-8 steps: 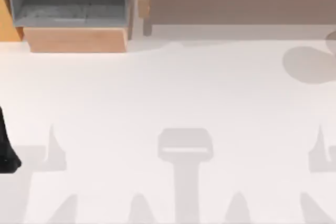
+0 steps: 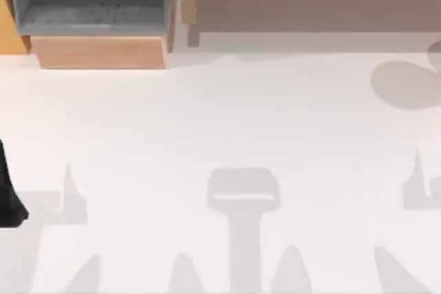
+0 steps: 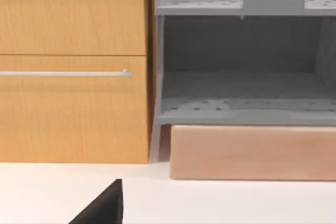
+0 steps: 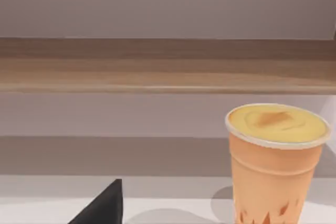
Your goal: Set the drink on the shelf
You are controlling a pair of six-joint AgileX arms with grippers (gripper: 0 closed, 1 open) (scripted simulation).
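From my right hand's [image 4: 102, 205] wrist camera I see one dark fingertip, and I cannot tell whether the hand is open or closed. The drink [image 4: 275, 161] stands upright on the white worktop [image 2: 227, 115], in front of the shelf [image 4: 157, 72]. My left arm [image 2: 8, 191] sits at the worktop's left edge.

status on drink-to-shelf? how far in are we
Early. Done: nothing visible; the drink stands upright on the table in front of the shelf, ungripped. In hand: the right wrist view faces the cup and shelf, so the right arm looks lined up towards it; the left arm sits at the table's left edge, facing the cabinet. Left: grasp, lift, place on the shelf.
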